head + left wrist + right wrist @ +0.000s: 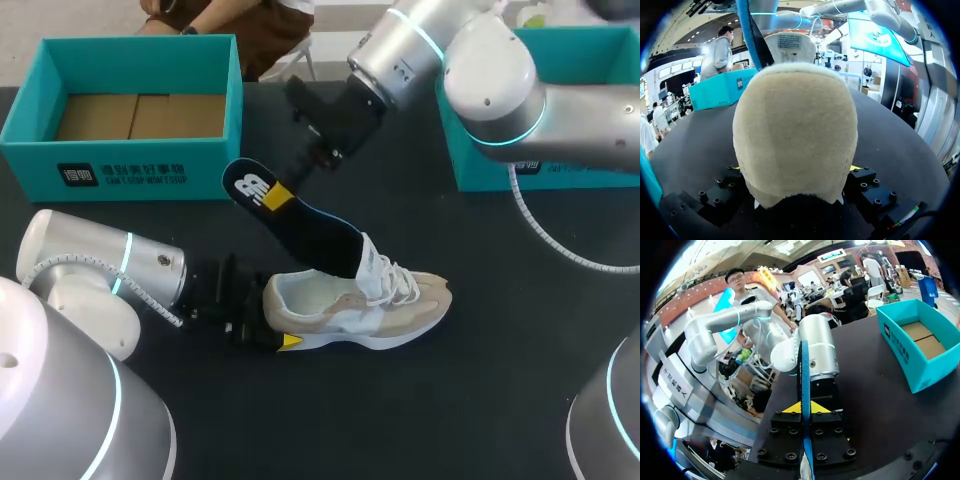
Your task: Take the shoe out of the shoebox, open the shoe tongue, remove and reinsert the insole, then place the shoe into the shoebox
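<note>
In the right hand [281,195], the insole [308,230], toe end inside shoe [365,312].

Head view: high behind, looking down on the table [480,420].
Left wrist view: tight against the shoe [795,135] heel.
Right wrist view: along the insole [803,380] edge.
Shared: shoebox [120,170], in head and right wrist.
</note>
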`<state>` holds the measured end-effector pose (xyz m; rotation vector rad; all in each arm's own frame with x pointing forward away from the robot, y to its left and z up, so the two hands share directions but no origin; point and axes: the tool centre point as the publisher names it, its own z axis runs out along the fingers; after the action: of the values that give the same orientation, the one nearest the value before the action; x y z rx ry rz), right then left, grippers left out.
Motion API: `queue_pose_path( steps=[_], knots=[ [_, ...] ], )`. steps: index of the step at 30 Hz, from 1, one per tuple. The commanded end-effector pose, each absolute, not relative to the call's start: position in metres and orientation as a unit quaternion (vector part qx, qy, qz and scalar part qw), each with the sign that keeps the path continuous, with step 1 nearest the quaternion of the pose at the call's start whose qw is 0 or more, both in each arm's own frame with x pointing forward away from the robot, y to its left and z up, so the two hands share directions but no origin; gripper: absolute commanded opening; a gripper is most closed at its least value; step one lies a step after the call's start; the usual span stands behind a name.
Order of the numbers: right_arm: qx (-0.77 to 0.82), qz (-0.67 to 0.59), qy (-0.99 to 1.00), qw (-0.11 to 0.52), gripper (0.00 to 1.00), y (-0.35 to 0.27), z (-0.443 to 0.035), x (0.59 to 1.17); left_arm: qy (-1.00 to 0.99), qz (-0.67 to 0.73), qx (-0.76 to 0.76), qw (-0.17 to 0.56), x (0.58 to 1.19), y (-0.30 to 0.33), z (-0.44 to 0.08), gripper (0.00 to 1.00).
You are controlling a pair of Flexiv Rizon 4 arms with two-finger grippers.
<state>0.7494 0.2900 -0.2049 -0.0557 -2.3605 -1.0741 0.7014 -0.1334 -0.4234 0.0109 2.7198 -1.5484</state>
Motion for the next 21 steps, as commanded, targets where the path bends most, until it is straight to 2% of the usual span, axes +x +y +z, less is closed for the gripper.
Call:
queue_pose_path(
  steps=[1, 7, 8, 15, 18, 21],
  knots=[
    [-0.065, -0.424, -0.849, 0.308, 0.00, 0.294, -0.202, 0.763, 0.870, -0.493, 0.004, 0.006, 0.701, -0.133, -0.424, 0.00],
    [-0.132, -0.486, -0.792, 0.346, 0.00, 0.302, -0.171, 0.777, 0.870, -0.493, 0.004, 0.006, 0.701, -0.133, -0.424, 0.00],
    [-0.141, -0.504, -0.786, 0.330, 0.00, 0.304, -0.162, 0.778, 0.870, -0.493, 0.004, 0.006, 0.701, -0.133, -0.424, 0.00],
    [-0.229, -0.556, -0.726, 0.335, 0.00, 0.305, -0.143, 0.775, 0.870, -0.493, 0.004, 0.006, 0.701, -0.133, -0.424, 0.00],
    [-0.273, -0.599, -0.692, 0.296, 0.00, 0.299, -0.133, 0.772, 0.870, -0.493, 0.004, 0.006, 0.701, -0.133, -0.424, 0.00],
    [-0.273, -0.599, -0.692, 0.296, 0.00, 0.299, -0.133, 0.772, 0.870, -0.493, 0.004, 0.006, 0.701, -0.133, -0.424, 0.00]
  ],
)
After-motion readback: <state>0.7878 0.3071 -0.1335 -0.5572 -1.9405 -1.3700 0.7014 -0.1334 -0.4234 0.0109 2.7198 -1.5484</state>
